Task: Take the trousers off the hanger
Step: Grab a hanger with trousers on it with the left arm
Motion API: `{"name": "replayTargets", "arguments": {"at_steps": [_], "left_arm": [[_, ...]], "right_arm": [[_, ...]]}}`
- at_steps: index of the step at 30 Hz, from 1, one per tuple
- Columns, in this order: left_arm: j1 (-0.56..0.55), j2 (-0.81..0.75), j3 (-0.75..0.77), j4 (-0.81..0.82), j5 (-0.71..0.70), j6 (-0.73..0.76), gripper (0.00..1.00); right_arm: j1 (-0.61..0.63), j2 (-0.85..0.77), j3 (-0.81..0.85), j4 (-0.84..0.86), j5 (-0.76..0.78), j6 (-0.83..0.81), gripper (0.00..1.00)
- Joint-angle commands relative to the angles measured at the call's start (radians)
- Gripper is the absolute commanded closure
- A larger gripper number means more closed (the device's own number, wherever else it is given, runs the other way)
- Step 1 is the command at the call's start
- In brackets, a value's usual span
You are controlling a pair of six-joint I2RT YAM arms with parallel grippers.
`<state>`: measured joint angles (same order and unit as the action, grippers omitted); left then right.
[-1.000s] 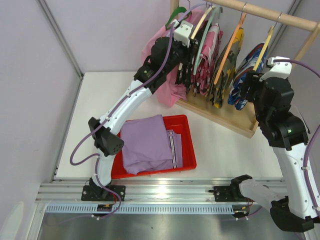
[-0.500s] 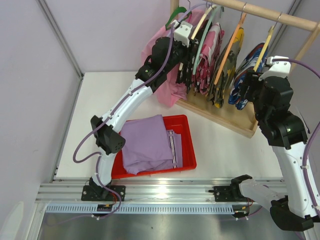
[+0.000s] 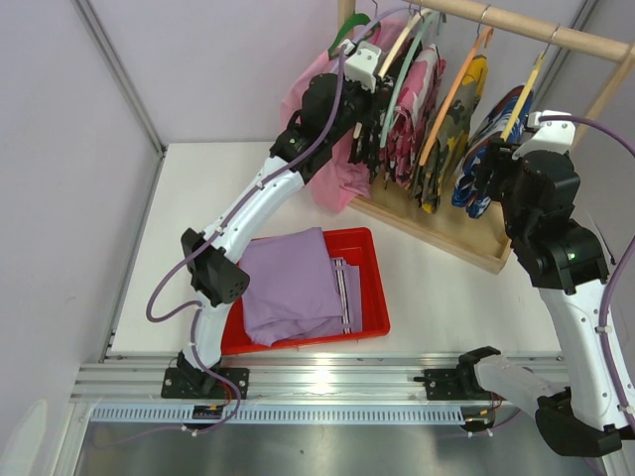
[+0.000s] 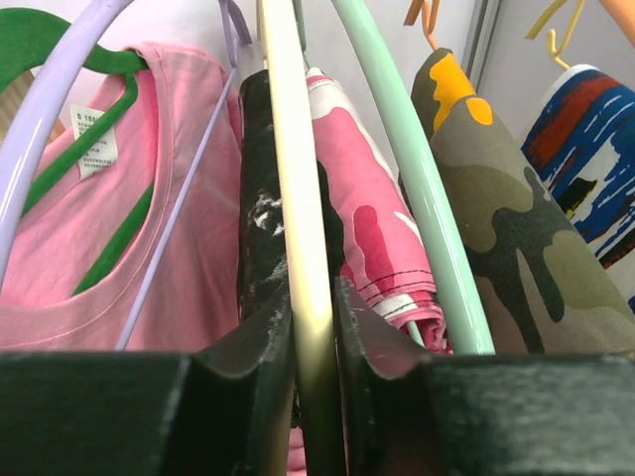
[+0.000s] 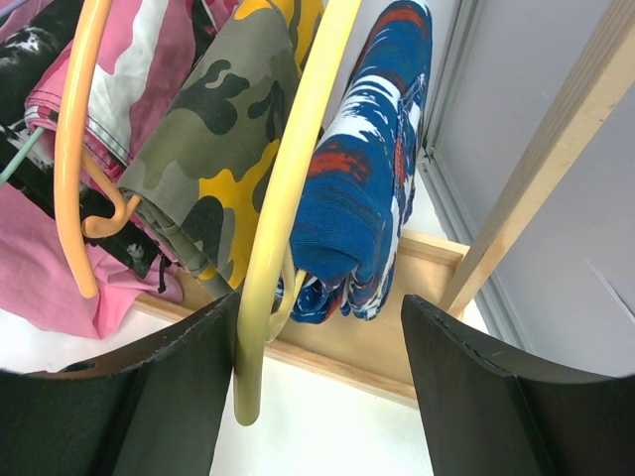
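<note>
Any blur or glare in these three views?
Top external: sharp, with glare on the metal rail at the near edge. Left wrist: left end effector and the cream hanger it clamps are soft near the lens; pink shirt crisper. Right wrist: right end effector dark, soft-edged; blue patterned garment sharp.

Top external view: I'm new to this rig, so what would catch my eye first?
A wooden rack at the back right, crowded with bright hanging clothes. The left gripper is clamped on the cream hanger beside the black speckled trousers, while the lavender trousers lie in the red tray at near left.
</note>
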<state>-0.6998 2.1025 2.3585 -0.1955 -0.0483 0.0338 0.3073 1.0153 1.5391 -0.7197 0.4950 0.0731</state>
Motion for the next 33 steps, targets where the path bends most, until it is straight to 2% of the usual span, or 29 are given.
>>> {"name": "replayTargets", "arguments": {"at_steps": [1,2,4,6,15,23,33], "left_arm": [[0.005,0.007,0.036,0.062,-0.009,-0.006,0.76],[0.005,0.008,0.036,0.064,-0.009,-0.005,0.78],[0.005,0.007,0.036,0.064,-0.010,-0.005,0.87],[0.005,0.005,0.038,0.067,-0.013,-0.005,0.99],[0.005,-0.019,0.033,0.090,-0.033,-0.005,1.00],[0.006,-0.053,0.031,0.220,-0.025,-0.074,1.00],[0.006,-0.127,0.007,0.263,-0.024,-0.080,1.00]], "right_arm": [[-0.004,-0.001,-0.002,0.040,-0.009,-0.022,0.28],[-0.005,-0.001,-0.004,0.042,-0.007,-0.022,0.28],[-0.005,-0.001,-0.005,0.045,-0.007,-0.024,0.28],[-0.004,0.000,-0.005,0.046,-0.010,-0.022,0.28],[-0.005,0.002,-0.007,0.049,-0.012,-0.021,0.28],[-0.005,0.000,-0.010,0.059,-0.026,-0.013,0.29],[-0.007,-0.017,-0.013,0.060,-0.015,-0.006,0.29]]}}
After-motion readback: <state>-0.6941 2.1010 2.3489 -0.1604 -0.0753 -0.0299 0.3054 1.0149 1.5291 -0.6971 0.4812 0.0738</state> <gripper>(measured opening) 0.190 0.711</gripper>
